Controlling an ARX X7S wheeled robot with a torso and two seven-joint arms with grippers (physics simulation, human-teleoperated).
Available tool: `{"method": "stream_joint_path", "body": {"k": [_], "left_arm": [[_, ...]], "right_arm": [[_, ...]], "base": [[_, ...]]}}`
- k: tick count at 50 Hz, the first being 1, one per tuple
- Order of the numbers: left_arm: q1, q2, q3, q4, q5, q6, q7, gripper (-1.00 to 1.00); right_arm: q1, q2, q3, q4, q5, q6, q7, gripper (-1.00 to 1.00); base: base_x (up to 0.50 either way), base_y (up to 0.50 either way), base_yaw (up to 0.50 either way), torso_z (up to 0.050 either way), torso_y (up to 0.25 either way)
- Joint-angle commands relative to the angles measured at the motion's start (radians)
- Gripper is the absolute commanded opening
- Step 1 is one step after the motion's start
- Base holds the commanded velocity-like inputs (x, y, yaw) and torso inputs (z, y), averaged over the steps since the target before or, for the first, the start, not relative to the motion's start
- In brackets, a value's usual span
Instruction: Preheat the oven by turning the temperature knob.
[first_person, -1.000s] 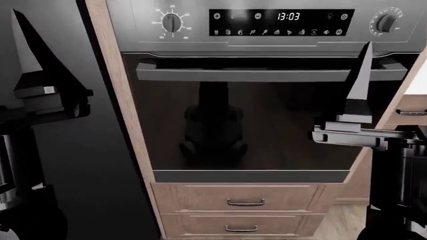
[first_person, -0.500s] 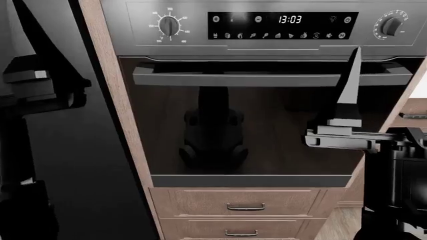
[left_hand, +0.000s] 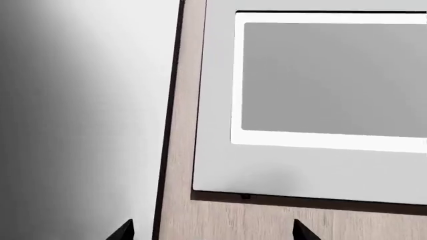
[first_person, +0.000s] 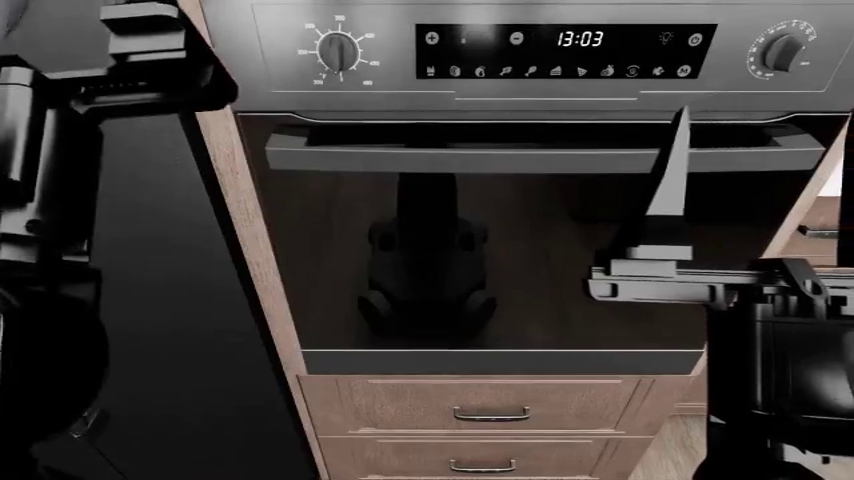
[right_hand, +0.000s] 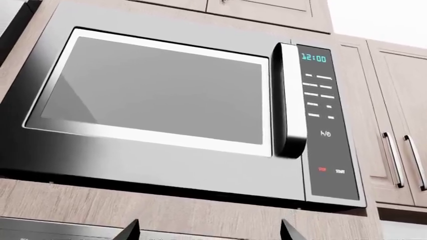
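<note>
The stainless-steel oven (first_person: 507, 260) fills the head view, with its dark glass door, bar handle (first_person: 534, 156) and black display (first_person: 566, 50). The temperature knob (first_person: 339, 48), ringed by white numerals, sits at the panel's upper left. My left gripper (left_hand: 212, 234) is open and empty, raised left of the oven, above and left of that knob; its fingertips leave the head view's top edge. My right gripper (right_hand: 210, 233) is also open and empty. One of its fingers (first_person: 667, 190) points up in front of the handle's right part, well right of the knob.
A second knob (first_person: 785, 50), ringed by fine ticks, is at the panel's right. A microwave (right_hand: 167, 100) sits above the oven, over a wooden strip (right_hand: 200, 210). Wooden drawers (first_person: 487, 405) lie below the oven. A dark tall panel (first_person: 174, 300) stands to the left.
My left arm has risen and swung right toward the oven's left frame, its fingers now past the view's top. My right gripper has shifted slightly left and down.
</note>
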Motion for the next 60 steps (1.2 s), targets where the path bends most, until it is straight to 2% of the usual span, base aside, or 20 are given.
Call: {"method": "stream_joint_path", "body": {"k": [1, 11, 16, 21, 28, 36, 60], "left_arm": [[-0.241, 0.073, -0.142, -0.073, -0.367, -0.398, -0.215, 1.00], [-0.285, 0.027, -0.132, -0.193, -0.775, -0.377, -0.523, 1.00], [-0.281, 0.007, -0.095, -0.231, -0.857, -0.350, -0.607, 1.00], [-0.265, -0.004, -0.065, -0.261, -0.900, -0.329, -0.644, 1.00], [-0.231, -0.008, -0.036, -0.243, -0.849, -0.318, -0.604, 1.00], [-0.178, -0.002, -0.012, -0.248, -0.734, -0.282, -0.496, 1.00], [-0.206, 0.008, 0.120, -0.377, -0.498, -0.171, -0.375, 1.00]], "right_arm": [[0.002, 0.002, -0.013, 0.015, -0.004, -0.003, 0.002, 1.00], [-0.002, 0.004, -0.021, 0.025, -0.007, -0.005, 0.005, 1.00], [0.001, 0.005, -0.024, 0.030, -0.009, -0.005, 0.008, 1.00], [0.002, 0.005, -0.028, 0.036, -0.012, -0.009, 0.010, 1.00], [0.000, 0.008, -0.033, 0.034, -0.015, -0.008, 0.012, 1.00], [-0.001, 0.012, -0.036, 0.029, -0.016, -0.004, 0.014, 1.00], [-0.003, 0.017, -0.048, 0.051, -0.019, -0.018, 0.019, 1.00]], "base": [[0.00, 0.00, 0.00, 0.000, 0.000], [0.00, 0.00, 0.00, 0.000, 0.000], [0.00, 0.00, 0.00, 0.000, 0.000], [0.00, 0.00, 0.00, 0.000, 0.000], [0.00, 0.00, 0.00, 0.000, 0.000], [0.00, 0.00, 0.00, 0.000, 0.000], [0.00, 0.00, 0.00, 0.000, 0.000]]}}
